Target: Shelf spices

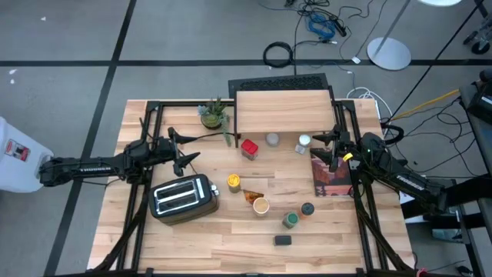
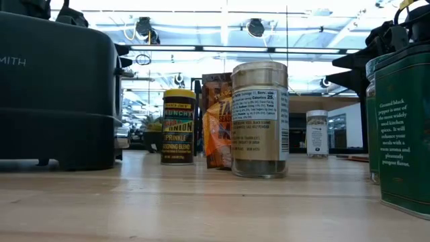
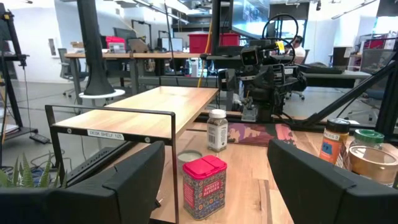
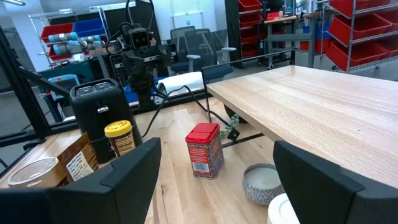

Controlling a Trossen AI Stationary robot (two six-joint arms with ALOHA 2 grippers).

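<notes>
Presently, the left gripper (image 1: 183,148) is seen stretched level over the table's left side, just above the toaster (image 1: 183,197) and short of the potted plant (image 1: 213,114). Its fingers (image 3: 118,186) are spread wide and nothing is held between them; the red tin (image 3: 204,185) is framed in the gap, well ahead of them. The right gripper (image 1: 326,150) is reached in from the right, beside the right end of the shelf (image 1: 283,113) and over a dark red packet (image 1: 331,177). Its fingers (image 4: 323,186) are likewise parted wide and empty, with the red tin and a small round tin (image 4: 261,183) seen beyond them.

The shelf top is bare wood. The spices are left on the tabletop (image 1: 215,246): the red tin, a grey-lidded jar (image 1: 272,139) and a white-capped bottle (image 1: 304,142) just in front of the shelf, a yellow-lidded jar (image 1: 234,182), an orange packet (image 1: 252,196), a tan-topped jar (image 1: 260,205), a green-lidded jar, a black-lidded jar and a black tin (image 1: 282,240) nearer the front edge.
</notes>
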